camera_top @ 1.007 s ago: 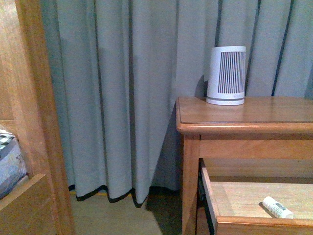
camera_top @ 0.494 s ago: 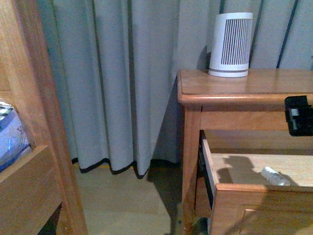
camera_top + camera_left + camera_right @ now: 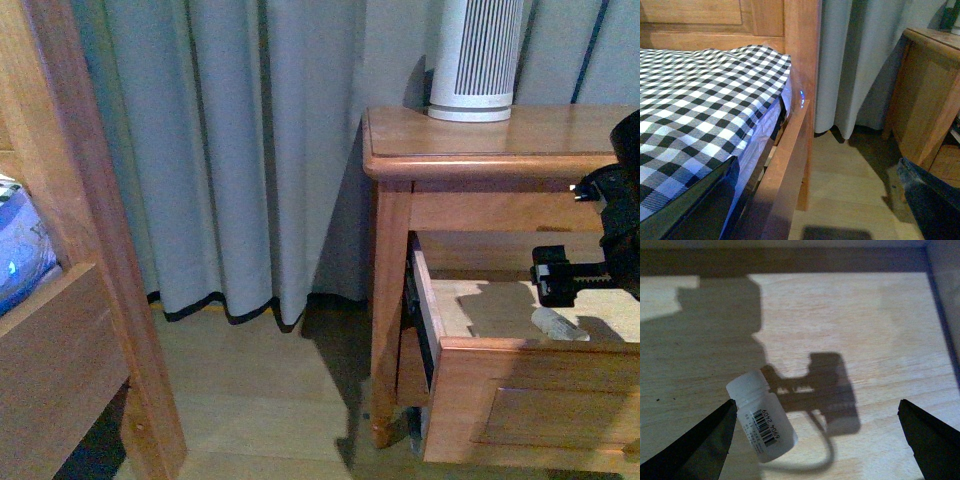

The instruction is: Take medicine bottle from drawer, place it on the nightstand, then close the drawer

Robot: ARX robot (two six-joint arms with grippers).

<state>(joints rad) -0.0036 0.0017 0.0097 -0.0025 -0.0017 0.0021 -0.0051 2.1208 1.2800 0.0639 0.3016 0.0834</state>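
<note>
The medicine bottle [image 3: 559, 323] is small and white and lies on its side on the pale floor of the open upper drawer [image 3: 520, 360] of the nightstand [image 3: 470, 140]. In the right wrist view the bottle [image 3: 762, 422] shows a barcode label and lies close to one finger. My right gripper [image 3: 565, 278] hangs open just above the bottle, inside the drawer; in its wrist view the gripper [image 3: 815, 440] has its jaws wide apart and empty. My left gripper [image 3: 822, 200] is open and empty, low beside the bed.
A large white ribbed device [image 3: 476, 60] stands on the nightstand top. Grey curtains [image 3: 260, 150] hang behind. A wooden bed frame [image 3: 80, 250] with a checked cover [image 3: 700, 100] stands at the left. Wooden floor [image 3: 270, 400] lies between bed and nightstand.
The front view has tilted down and drawn closer. My right gripper has come in from the right and dropped into the drawer, above the bottle. The bottle has not moved.
</note>
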